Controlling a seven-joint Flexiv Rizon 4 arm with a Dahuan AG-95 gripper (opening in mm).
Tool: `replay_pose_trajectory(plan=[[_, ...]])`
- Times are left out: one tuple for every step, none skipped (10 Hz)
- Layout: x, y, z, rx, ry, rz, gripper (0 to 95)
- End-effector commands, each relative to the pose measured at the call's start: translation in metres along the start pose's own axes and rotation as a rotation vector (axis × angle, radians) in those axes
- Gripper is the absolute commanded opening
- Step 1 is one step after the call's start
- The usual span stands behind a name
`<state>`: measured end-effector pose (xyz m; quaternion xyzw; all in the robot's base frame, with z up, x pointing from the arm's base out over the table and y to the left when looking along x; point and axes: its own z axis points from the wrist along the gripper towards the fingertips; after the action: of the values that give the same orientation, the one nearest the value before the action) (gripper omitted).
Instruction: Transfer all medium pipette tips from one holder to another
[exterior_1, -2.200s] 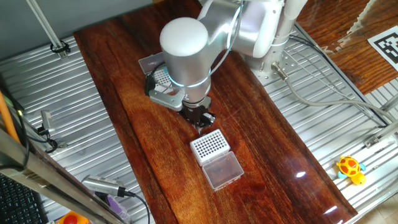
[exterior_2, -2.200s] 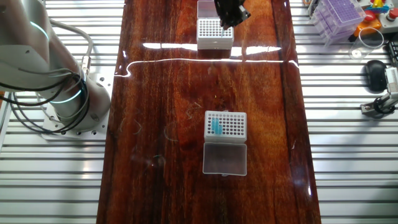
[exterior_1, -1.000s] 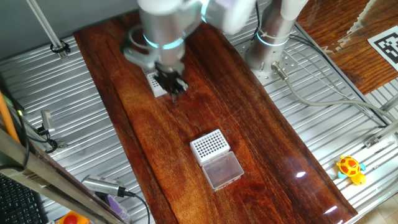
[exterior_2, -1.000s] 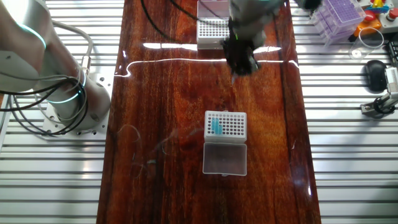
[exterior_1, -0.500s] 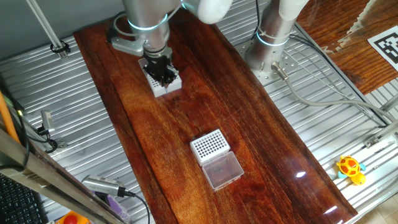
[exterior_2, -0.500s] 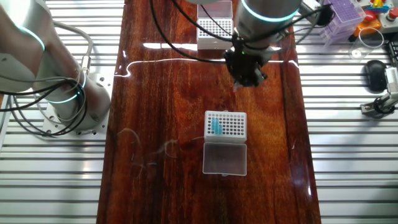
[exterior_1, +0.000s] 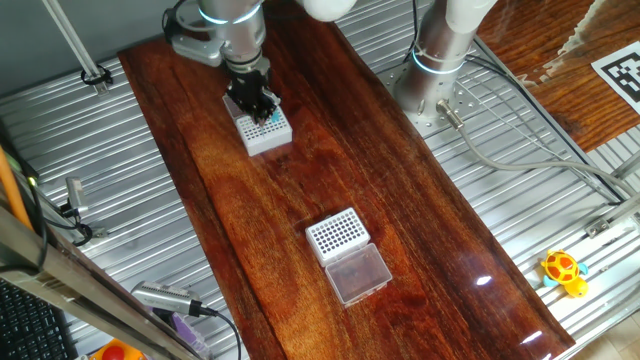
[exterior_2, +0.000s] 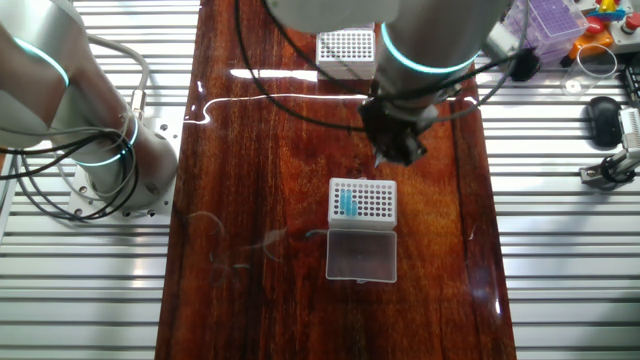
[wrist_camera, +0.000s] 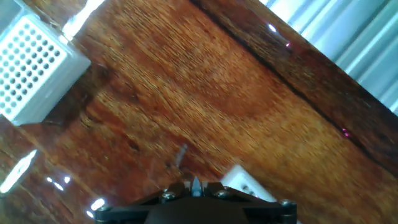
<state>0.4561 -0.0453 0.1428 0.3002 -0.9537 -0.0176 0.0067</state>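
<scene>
My gripper (exterior_1: 260, 106) hangs over the far white holder (exterior_1: 268, 133), beside its row of teal-blue medium pipette tips (exterior_2: 347, 203). In the other fixed view the gripper (exterior_2: 393, 153) sits just above that holder's (exterior_2: 365, 200) upper right edge. In the hand view, the jaws (wrist_camera: 196, 185) are shut on one pale teal tip that points down at the wood. A corner of the far holder (wrist_camera: 247, 182) shows beside it. The second white holder (wrist_camera: 32, 67), its holes showing no tips, lies at the top left there, and also appears in both fixed views (exterior_1: 337, 232) (exterior_2: 347, 46).
Each holder has a clear lid (exterior_1: 359, 273) (exterior_2: 361, 254) hinged flat beside it. The dark wooden board (exterior_1: 420, 230) is flanked by ribbed metal. The robot base (exterior_1: 435, 60) stands at the back right. A purple rack (exterior_2: 545, 25) sits off the board.
The gripper has travelled from the holder without tips across the board to the holder with the blue tips, carrying a tip between its jaws.
</scene>
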Motion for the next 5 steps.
replay_pose_trajectory(plan=[[0.017,-0.009,0.002,0.008,0.002,-0.013,0.0],[0.024,-0.014,0.004,0.007,-0.001,-0.023,0.0],[0.028,-0.015,0.005,0.007,-0.002,-0.022,0.0],[0.030,-0.014,0.006,0.007,-0.004,-0.017,0.0],[0.032,-0.013,0.008,0.008,-0.005,-0.015,0.0]])
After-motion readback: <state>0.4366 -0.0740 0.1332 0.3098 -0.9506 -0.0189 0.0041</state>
